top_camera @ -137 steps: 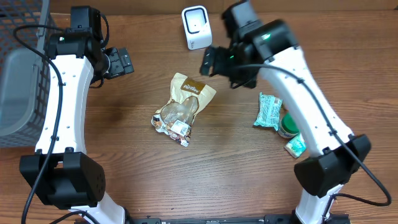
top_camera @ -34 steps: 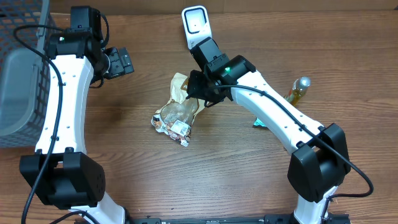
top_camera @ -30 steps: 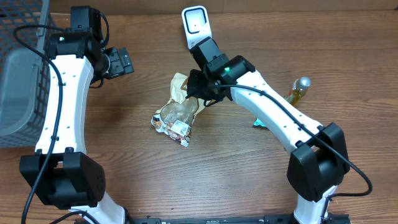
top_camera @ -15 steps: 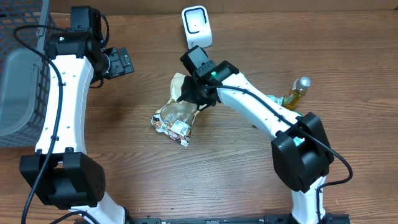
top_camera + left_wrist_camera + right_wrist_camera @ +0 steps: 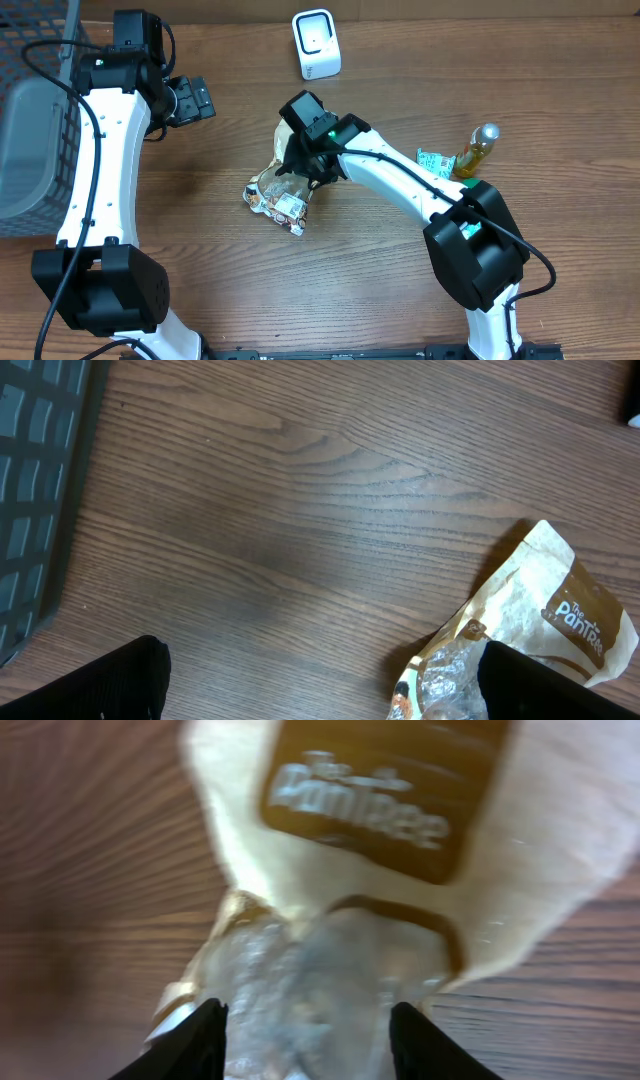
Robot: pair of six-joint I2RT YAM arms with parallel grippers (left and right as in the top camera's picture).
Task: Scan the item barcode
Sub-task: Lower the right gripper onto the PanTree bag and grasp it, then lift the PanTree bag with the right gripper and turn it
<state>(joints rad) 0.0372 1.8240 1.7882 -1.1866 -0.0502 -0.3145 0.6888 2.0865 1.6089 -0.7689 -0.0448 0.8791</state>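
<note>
Brown wood-grain table [image 5: 400,290]: smooth top with a low satin sheen.

Cream-and-brown snack pouch [image 5: 278,190]: the upper part is matt and looks like paper, with a printed brown label. The lower part is clear crinkled film, glossy and catching highlights.

Small white box-shaped scanner [image 5: 316,44]: smooth moulded plastic, slightly glossy.

Dark grey lattice basket [image 5: 40,50]: matt grid walls, apparently plastic.

Small bottle of amber liquid [image 5: 478,148]: clear and glossy, with a silvery cap.

Green snack wrapper [image 5: 432,160]: shiny film.

Left robot arm [image 5: 105,150] and right robot arm [image 5: 390,180]: smooth white semi-gloss shells with matt black joint housings.
</note>
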